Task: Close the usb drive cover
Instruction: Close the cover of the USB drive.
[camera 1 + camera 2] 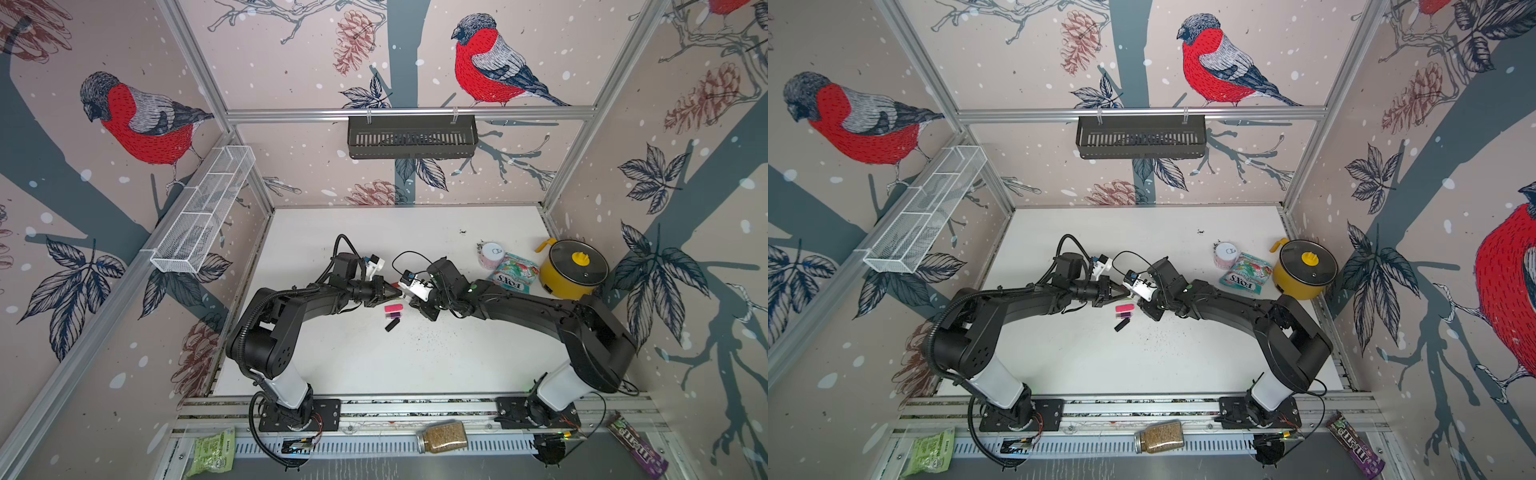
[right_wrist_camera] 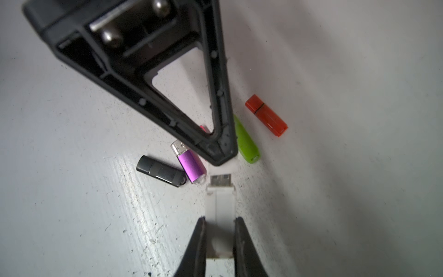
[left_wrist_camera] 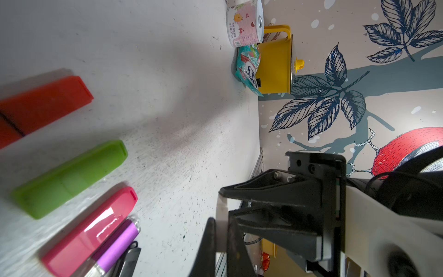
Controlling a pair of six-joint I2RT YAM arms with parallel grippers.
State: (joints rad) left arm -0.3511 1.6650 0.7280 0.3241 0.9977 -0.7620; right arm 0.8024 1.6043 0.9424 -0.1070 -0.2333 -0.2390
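Checking the right wrist cam first: the right gripper point(image 2: 220, 219) is clamped narrow on the body of a white USB drive point(image 2: 220, 201). The drive's bare metal connector point(image 2: 220, 179) sticks out past the fingertips, so the cover's not on. It points straight at the tip of the left gripper point(image 2: 219, 156), with a small gap between the two.

The left gripper is squeezed down tight as well. The left wrist cam shows a white piece pinched between its fingers, which looks like the white cap point(image 3: 221, 215), though it's a bit blurry there.

In both top views the two grippers meet nose to nose around the middle of the frame, above the white table point(image 1: 374, 353).

Loose drives lying on the table, all capped as far as I can tell:
- pink drive point(image 3: 96, 227)
- purple drive point(image 2: 190, 163) with a clear cap, right beside the pink one
- black drive point(image 2: 160, 170), just beside the purple one
- green drive point(image 2: 248, 144), partly hidden by the left finger
- red drive point(image 2: 266, 115), a little apart from the green one

In a top view the pink, purple and black ones sit just below the gripper tips. Over at the right side of the table there's a yellow pot point(image 1: 573, 270), a candy bag point(image 1: 515, 274) and a small can point(image 1: 491, 254), well apart from the action.
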